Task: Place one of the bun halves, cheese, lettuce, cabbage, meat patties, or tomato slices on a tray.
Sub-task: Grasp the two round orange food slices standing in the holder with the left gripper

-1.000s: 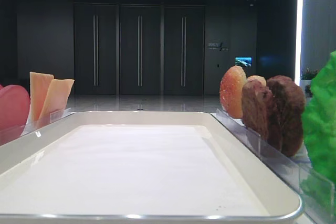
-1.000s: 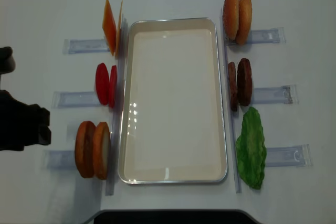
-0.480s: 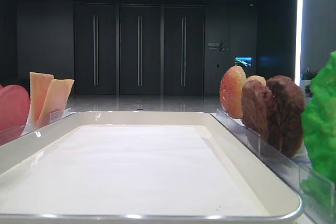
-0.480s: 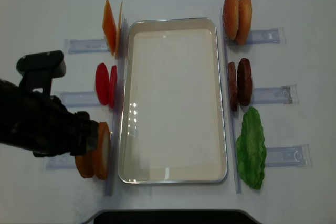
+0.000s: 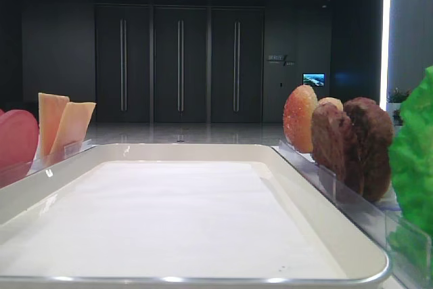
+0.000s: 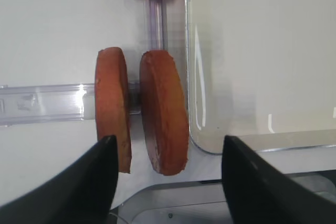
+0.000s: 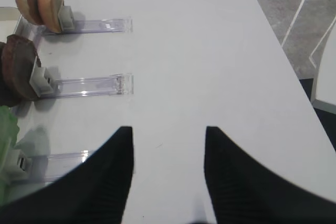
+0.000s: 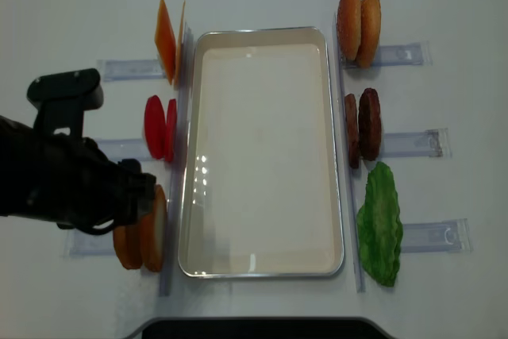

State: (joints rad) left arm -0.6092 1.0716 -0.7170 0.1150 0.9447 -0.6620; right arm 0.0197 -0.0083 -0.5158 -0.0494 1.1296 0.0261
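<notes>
Two bun halves (image 6: 163, 111) stand on edge in a clear rack, just left of the white tray (image 6: 252, 51). My left gripper (image 6: 169, 139) is open, its fingers (image 6: 105, 174) straddling the near edges of both halves without touching them. From above, the left arm (image 8: 71, 188) covers part of those bun halves (image 8: 151, 236), beside the tray (image 8: 262, 156), which holds nothing. My right gripper (image 7: 168, 129) is open over bare table, right of the racks.
Left of the tray stand cheese (image 8: 165, 40) and tomato slices (image 8: 159, 127). To its right stand another bun pair (image 8: 359, 15), meat patties (image 8: 363, 125) and lettuce (image 8: 381, 224). Clear racks (image 7: 84, 85) stick out sideways.
The left arm came in from the left edge of the overhead view and now sits over the lower-left bun halves, slightly further right than half a second ago.
</notes>
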